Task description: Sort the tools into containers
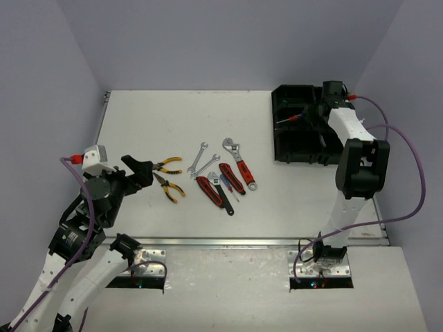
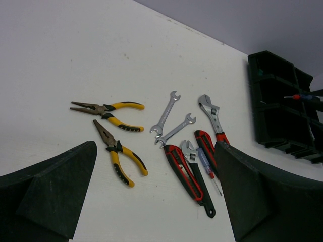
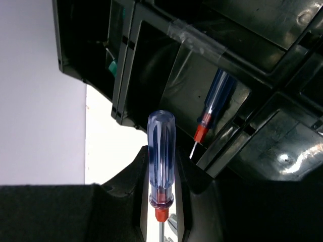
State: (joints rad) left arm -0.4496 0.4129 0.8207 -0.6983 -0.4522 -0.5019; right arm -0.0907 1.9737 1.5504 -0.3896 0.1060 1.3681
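Tools lie in a cluster mid-table: two yellow-handled pliers (image 1: pixel 168 177), two silver wrenches (image 1: pixel 201 159), a red-handled adjustable wrench (image 1: pixel 239 163), a black-handled adjustable wrench (image 2: pixel 199 176), two red-and-black handled tools (image 2: pixel 182 170) and a small blue screwdriver (image 2: pixel 207 168). My left gripper (image 1: pixel 142 173) is open and empty, hovering left of the pliers. The black organiser tray (image 1: pixel 291 149) stands at the far right. My right gripper (image 3: pixel 161 169) is over it, shut on a blue-handled screwdriver (image 3: pixel 161 151). Another blue screwdriver (image 3: pixel 216 101) lies in a compartment.
A green-handled item (image 3: pixel 112 67) shows in a further tray compartment. The grey walls close in the table's far, left and right sides. Purple cables hang off both arms, the right one (image 1: pixel 408 173) looping beyond the table's right edge.
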